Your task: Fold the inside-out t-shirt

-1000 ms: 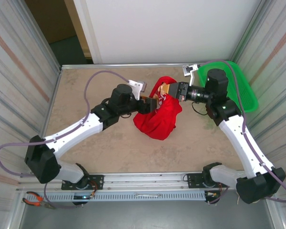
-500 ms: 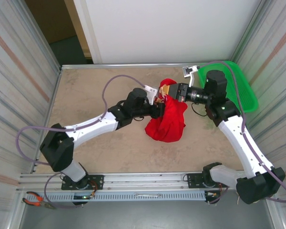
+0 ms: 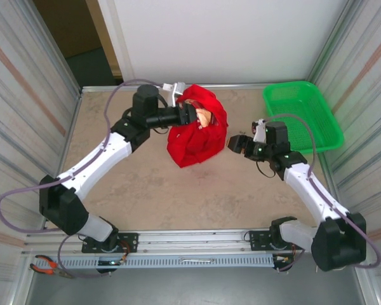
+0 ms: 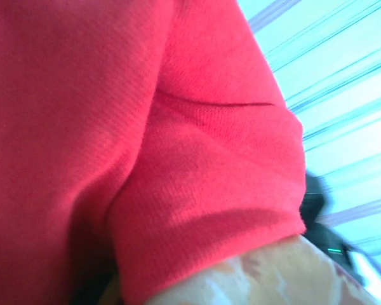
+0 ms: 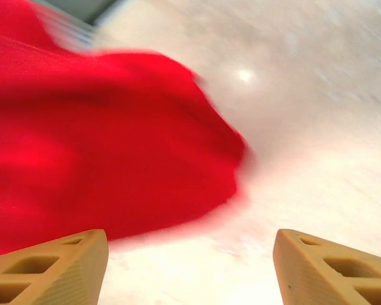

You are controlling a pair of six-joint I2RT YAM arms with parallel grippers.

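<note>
- Left gripper (image 3: 190,115): clamped shut on the inside-out t-shirt (image 3: 197,136), which hangs bunched at far-centre of the table (image 3: 146,190).
- Right gripper (image 3: 233,143): fingers (image 5: 57,264) apart and empty, just right of the cloth.
- To do this well, I'd pinch one single hem layer low down, then spread the shirt sideways.

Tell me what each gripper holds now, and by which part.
The left gripper holds the red t-shirt by a bunched upper fold; which garment part cannot be told. The right gripper is open, holding nothing.
</note>
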